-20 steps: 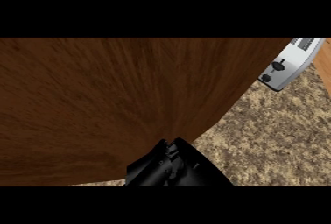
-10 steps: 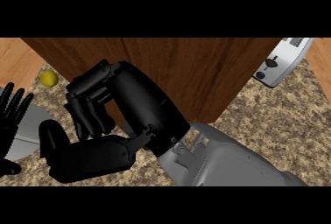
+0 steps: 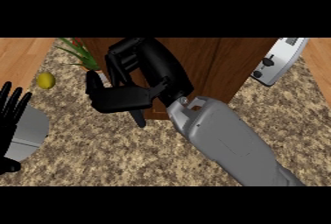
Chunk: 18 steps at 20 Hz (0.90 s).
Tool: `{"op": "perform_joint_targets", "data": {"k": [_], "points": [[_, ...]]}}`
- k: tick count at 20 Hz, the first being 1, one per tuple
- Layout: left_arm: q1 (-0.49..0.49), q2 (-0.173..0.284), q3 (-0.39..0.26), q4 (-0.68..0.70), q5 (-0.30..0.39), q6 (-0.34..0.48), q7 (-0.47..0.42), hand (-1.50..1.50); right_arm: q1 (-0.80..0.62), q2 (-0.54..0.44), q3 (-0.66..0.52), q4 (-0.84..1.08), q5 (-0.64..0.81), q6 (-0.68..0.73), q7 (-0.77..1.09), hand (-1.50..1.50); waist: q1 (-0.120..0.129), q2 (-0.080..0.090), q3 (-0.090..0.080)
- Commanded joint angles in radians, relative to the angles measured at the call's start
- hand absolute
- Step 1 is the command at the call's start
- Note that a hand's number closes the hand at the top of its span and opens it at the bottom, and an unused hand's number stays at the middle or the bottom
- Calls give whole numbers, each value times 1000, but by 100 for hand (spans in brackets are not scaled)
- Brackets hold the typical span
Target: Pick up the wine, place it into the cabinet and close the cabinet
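Right hand [image 3: 139, 72]: fingers curled, nothing visibly held, against the wooden cabinet [image 3: 220, 65] at worktop's [image 3: 116, 153] far edge, likely to shut it | Left hand [image 3: 12, 118]: open, resting, left edge | Wine: not visible.

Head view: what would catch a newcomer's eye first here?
The right hand fills the centre, its black fingers curled in front of the dark wooden cabinet, with its grey forearm running down to the lower right. At the left edge the left hand rests open; a toaster sits upper right and a lemon upper left.
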Motion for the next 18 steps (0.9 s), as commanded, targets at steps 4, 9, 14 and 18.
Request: {"op": "perform_joint_targets", "data": {"k": [4, 9, 14, 18], "points": [[-39, 7, 28, 73, -6, -63, 15, -150, -44, -56, -108, 165, 7, 134, -76, 150, -5, 4, 0], [-50, 15, 48, 60, 31, -56, 38, -150, -5, -88, -133, 237, 18, 190, -190, 150, 1, 7, 0], [-30, -19, 9, 22, -14, -45, 18, -150, 3, -85, -132, 300, 43, 190, -229, 150, 12, 8, 0], [-57, -2, 13, 30, 8, -57, 49, -150, -32, -117, -170, 322, 17, 239, -227, 150, 12, 10, 0]]}}
